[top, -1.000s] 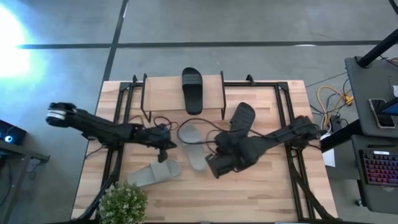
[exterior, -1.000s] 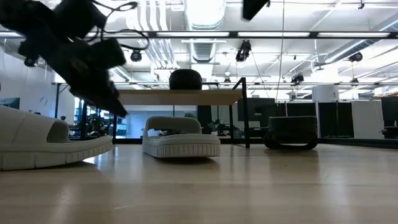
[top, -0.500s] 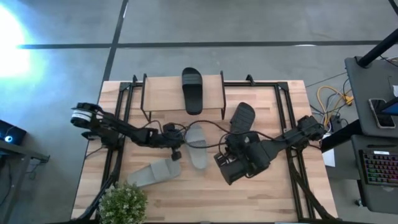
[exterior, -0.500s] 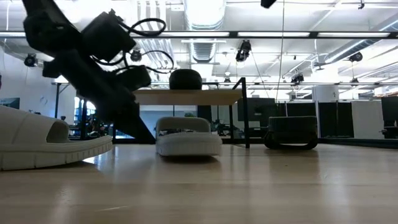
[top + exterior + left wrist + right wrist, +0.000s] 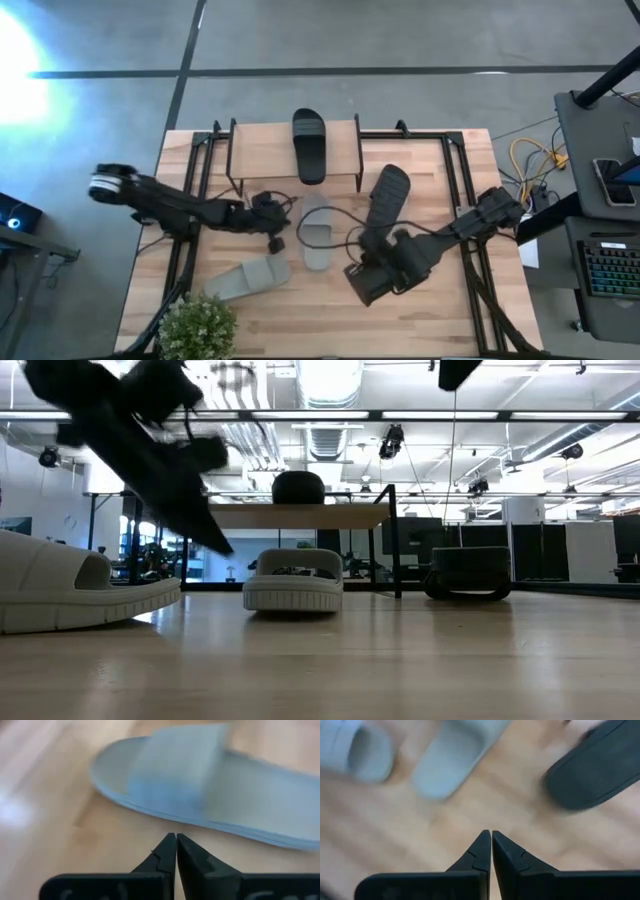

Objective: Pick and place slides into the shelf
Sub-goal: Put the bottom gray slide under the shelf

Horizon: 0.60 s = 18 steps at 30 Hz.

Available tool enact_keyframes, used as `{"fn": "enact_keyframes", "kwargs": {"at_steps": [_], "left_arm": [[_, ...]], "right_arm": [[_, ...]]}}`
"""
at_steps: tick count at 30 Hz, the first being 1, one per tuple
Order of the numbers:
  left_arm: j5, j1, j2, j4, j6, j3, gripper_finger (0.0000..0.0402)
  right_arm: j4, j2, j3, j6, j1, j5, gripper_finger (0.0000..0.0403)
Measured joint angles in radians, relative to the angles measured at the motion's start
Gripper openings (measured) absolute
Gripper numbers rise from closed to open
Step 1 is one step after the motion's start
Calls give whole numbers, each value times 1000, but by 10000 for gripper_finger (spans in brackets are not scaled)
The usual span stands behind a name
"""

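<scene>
One black slide [image 5: 310, 145] lies on the shelf's [image 5: 250, 150] plank top at the far side. A second black slide [image 5: 388, 195] lies sole-up on the table to the shelf's right. One grey slide [image 5: 316, 232] lies in front of the shelf, and another grey slide [image 5: 248, 280] lies near the table's left front. My left gripper [image 5: 176, 837] is shut, slants down and hangs just left of the middle grey slide [image 5: 200, 785] without touching it. My right gripper [image 5: 491, 834] is shut, above bare table to the right of that slide.
A small green plant [image 5: 198, 325] stands at the table's near left edge. Black frame rails [image 5: 462, 190] run along both sides of the table. Bare wood [image 5: 440, 320] lies open at the near right.
My left gripper went toward the middle grey slide, reached its left side, then drew back a little to the left and rose. That slide shifted slightly and turned straighter. My right gripper moved away from the slide toward the table's near right. Both stayed shut.
</scene>
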<state>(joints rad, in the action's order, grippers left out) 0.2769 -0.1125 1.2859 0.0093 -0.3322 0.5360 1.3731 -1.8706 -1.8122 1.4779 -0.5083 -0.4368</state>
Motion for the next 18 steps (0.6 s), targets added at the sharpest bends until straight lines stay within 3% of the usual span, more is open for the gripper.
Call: {"fn": "enact_keyframes", "kwargs": {"at_steps": [3,7,10,12,14,18], "left_arm": [[-139,-43,-168,-85,-75,1,0],[-120,-96,-374,-177,-200,-4,0],[-109,-121,-493,-244,-262,-7,0],[-109,-137,-554,-282,-299,-14,0],[-109,-153,-599,-330,-318,-26,0],[-109,-184,-645,-395,-320,-40,0]], "right_arm": [[-265,0,110,1,6,124,8],[-630,-8,281,57,17,152,8],[-747,-3,368,120,33,169,8],[-792,-2,408,148,48,237,8],[-866,-15,446,164,64,291,8],[-1053,-56,493,204,92,300,8]]}}
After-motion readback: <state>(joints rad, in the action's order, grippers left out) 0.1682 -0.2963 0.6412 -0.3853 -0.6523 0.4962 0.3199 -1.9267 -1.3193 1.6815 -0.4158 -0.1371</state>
